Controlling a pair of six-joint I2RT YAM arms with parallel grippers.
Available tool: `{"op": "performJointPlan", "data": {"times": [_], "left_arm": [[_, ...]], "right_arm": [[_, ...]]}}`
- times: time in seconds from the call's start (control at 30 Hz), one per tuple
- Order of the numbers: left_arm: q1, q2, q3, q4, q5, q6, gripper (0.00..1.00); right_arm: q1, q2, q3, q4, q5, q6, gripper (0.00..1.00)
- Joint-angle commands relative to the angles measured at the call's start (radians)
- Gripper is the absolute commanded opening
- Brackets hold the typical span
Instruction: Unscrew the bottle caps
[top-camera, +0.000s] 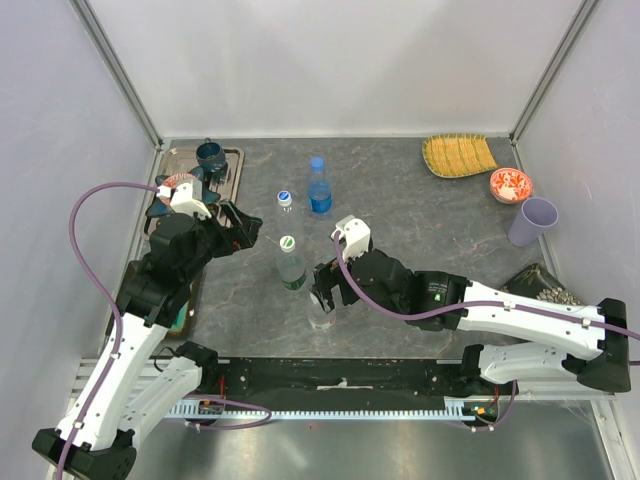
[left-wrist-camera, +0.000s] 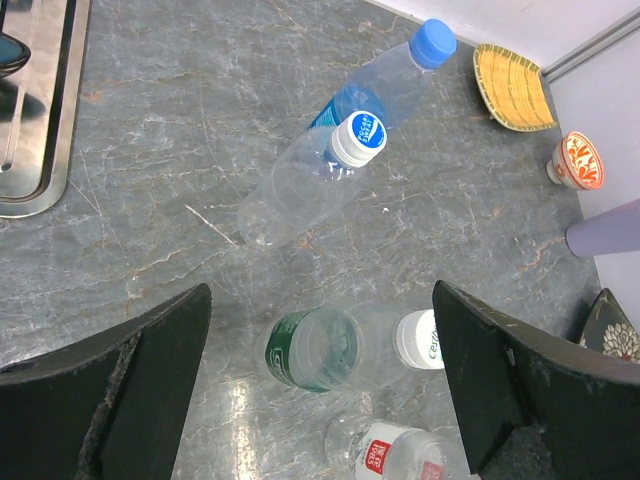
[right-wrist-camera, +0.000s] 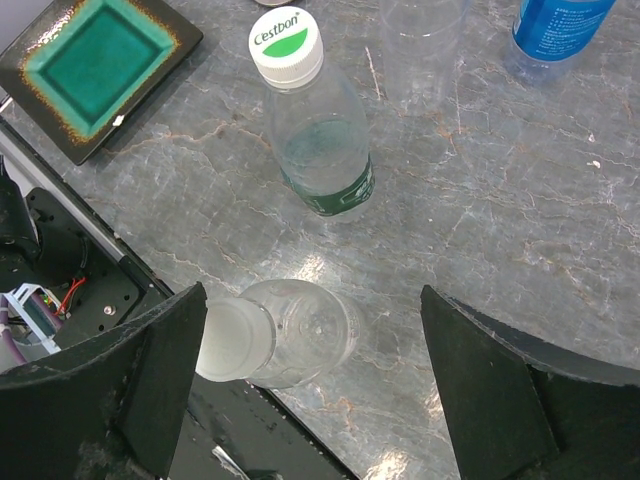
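**Two open grippers poised over four capped water bottles**

Overhead view: Four small clear plastic water bottles stand upright in a loose cluster mid-table, every cap on. The blue-labelled bottle with a blue cap (top-camera: 319, 190) is farthest back. The plain clear bottle with a white cap (top-camera: 285, 203) is just to its left. The green-labelled bottle with a white cap (top-camera: 291, 265) stands nearer the arms, and the very short clear bottle (top-camera: 322, 314) is nearest of all. The right gripper (top-camera: 324, 290) hangs over the short bottle, probably lined up to take hold of it. The left gripper (top-camera: 243, 225) sits left of the cluster, pointed towards it and carrying nothing. A lilac plastic cup (top-camera: 531, 221) stands well apart near the right wall.

Left wrist view: The two dark fingers (left-wrist-camera: 150, 385) are spread wide over the grey stone tabletop (left-wrist-camera: 150, 180). The green-labelled bottle stands between and beyond them, untouched. It is likely this arm's candidate to steady.

Right wrist view: The jaws are released and wide. The short bottle sits between them, its pale cap close to one finger. Whether they touch is unclear, but a plain gap shows on the other side, so nothing is gripped. No cap looks loosened. Unscrewing would seem to need one gripper holding a bottle's body while the other twists.
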Motion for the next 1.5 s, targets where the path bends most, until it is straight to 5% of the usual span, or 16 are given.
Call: {"op": "performJointPlan", "data": {"times": [0.0, 0.97, 1.17, 1.47], "left_arm": [[0.003, -0.006, -0.004, 0.020, 0.011, 0.002, 0.98], [0.003, -0.019, -0.026, 0.024, 0.014, -0.001, 0.98], [0.003, -0.025, -0.038, 0.024, 0.014, -0.001, 0.98], [0.003, -0.043, -0.032, 0.021, -0.006, 0.007, 0.97]], "right_arm": [[0.004, -0.022, 0.040, -0.038, 0.018, 0.001, 0.95], [0.056, 0.083, 0.103, -0.029, -0.058, -0.039, 0.91], [0.056, 0.129, 0.079, -0.017, -0.011, -0.032, 0.81], [0.056, 0.054, 0.051, 0.000, 0.089, -0.023, 0.44]]}}
